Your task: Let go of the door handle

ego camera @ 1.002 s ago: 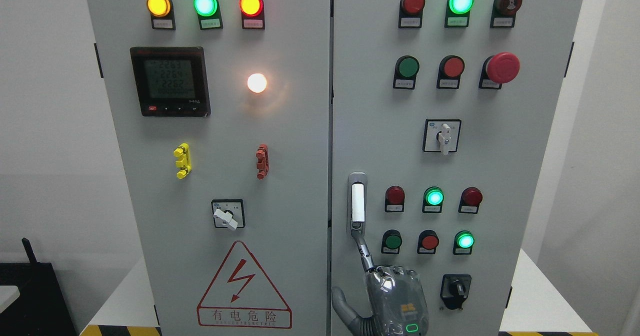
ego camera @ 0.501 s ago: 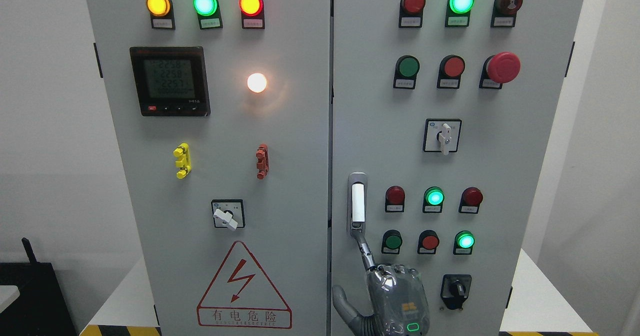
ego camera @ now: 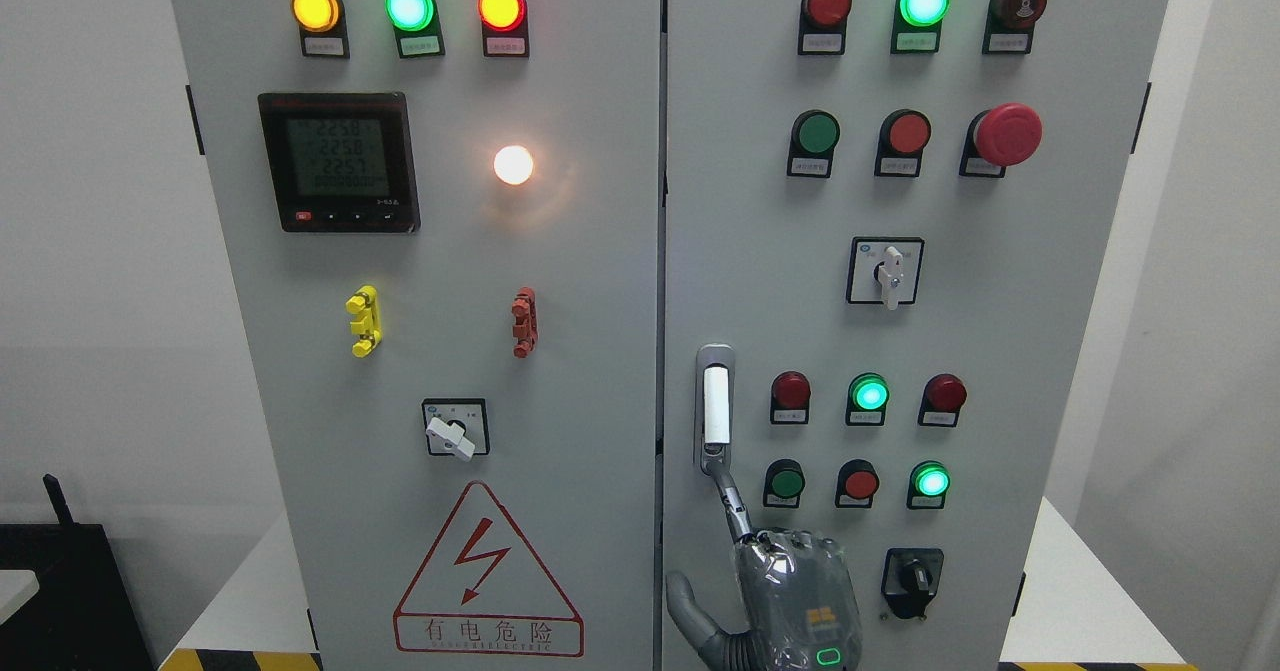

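The door handle point(ego camera: 714, 406) is a white upright bar in a grey metal recess on the left edge of the cabinet's right door point(ego camera: 1000, 351). My right hand point(ego camera: 775, 561) rises from the bottom edge just below it, back of the hand toward me. Its index finger point(ego camera: 730, 501) is stretched up, and the tip touches the lower end of the handle's recess. The other fingers are curled, the thumb point(ego camera: 685, 596) sticks out to the left, and nothing is grasped. Both doors look closed. The left arm does not show.
Red and green buttons point(ego camera: 868, 393) and a black rotary switch point(ego camera: 911, 579) sit just right of the hand. A white selector switch point(ego camera: 886, 273) and a red emergency stop point(ego camera: 1006, 135) are higher up. The left door point(ego camera: 600, 351) carries a meter point(ego camera: 339, 161), lamps and a warning triangle point(ego camera: 486, 576).
The hand has hardly moved; its index fingertip stays at the handle's lower end. The meter's digits have changed.
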Robot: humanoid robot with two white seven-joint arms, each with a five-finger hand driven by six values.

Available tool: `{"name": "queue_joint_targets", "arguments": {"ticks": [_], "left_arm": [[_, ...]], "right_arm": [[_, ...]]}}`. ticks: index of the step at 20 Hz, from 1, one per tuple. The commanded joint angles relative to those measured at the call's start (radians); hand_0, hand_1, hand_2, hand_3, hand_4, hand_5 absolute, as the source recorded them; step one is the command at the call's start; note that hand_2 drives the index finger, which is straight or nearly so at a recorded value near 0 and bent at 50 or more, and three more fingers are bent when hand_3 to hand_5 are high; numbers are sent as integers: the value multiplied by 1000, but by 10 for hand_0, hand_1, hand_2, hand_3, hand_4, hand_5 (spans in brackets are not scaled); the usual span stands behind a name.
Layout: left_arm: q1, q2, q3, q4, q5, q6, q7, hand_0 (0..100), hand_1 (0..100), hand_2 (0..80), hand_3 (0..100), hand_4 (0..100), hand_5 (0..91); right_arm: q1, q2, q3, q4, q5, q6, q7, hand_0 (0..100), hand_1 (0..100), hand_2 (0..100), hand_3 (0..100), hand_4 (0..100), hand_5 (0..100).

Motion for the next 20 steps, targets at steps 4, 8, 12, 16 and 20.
{"name": "queue_joint_targets", "arguments": {"ticks": [4, 8, 12, 16, 20], "left_arm": [[-31, 0, -11, -8, 0, 1, 0, 120, 389, 0, 0, 0, 0], [-31, 0, -11, -9, 0, 1, 0, 120, 389, 0, 0, 0, 0], [-31, 0, -11, -8, 0, 1, 0, 120, 389, 0, 0, 0, 0], [-31, 0, -11, -8, 0, 1, 0, 120, 389, 0, 0, 0, 0], [-31, 0, -11, -8, 0, 1, 0, 120, 389, 0, 0, 0, 0]], "right_arm": [[12, -3, 0, -41, -5, -7, -28, 365, 375, 0, 1000, 1000, 1000], [60, -3, 0, -64, -49, -15, -29, 377, 378, 0, 1000, 1000, 996], [90, 4, -10, -71, -91, -50, -65, 417, 389, 228, 1000, 915, 962], [90, 4, -30, -78, -98, -73, -65, 488, 353, 578, 791, 638, 658], [83, 7, -33, -78, -97, -78, -150, 280, 524, 597, 680, 582, 589]]}}
